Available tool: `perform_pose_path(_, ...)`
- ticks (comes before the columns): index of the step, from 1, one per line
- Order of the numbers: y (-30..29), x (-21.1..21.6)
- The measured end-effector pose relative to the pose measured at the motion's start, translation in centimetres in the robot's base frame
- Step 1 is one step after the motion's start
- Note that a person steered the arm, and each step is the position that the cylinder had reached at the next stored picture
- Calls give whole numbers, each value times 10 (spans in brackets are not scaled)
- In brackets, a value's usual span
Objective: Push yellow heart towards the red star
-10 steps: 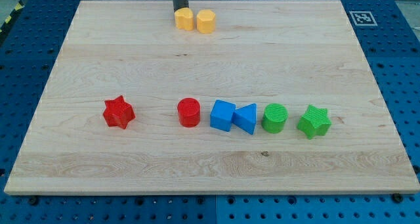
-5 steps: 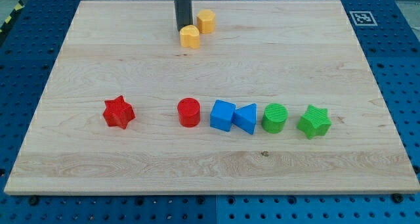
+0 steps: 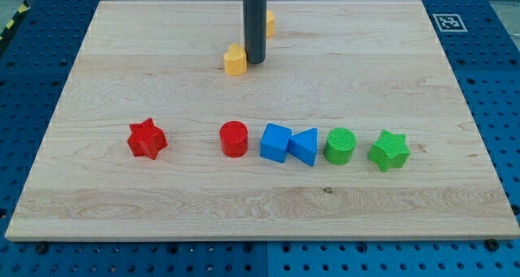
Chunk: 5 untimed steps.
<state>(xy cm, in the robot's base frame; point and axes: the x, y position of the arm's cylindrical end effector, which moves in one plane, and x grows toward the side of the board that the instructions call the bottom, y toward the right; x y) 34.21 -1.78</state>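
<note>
Touching the right side of the yellow heart, my tip stands near the table's top middle. This rod has no fingers, so no grasp state applies. Another yellow block sits partly hidden behind the rod. Red star lies well apart, toward the view's lower left.
</note>
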Motion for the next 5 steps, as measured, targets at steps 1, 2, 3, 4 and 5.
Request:
perform_pose_path(1, -13, -5)
perform_pose_path(2, -20, -12)
perform_pose_path(3, -26, -9)
perform_pose_path(4, -38, -7)
perform_pose_path(5, -54, -7)
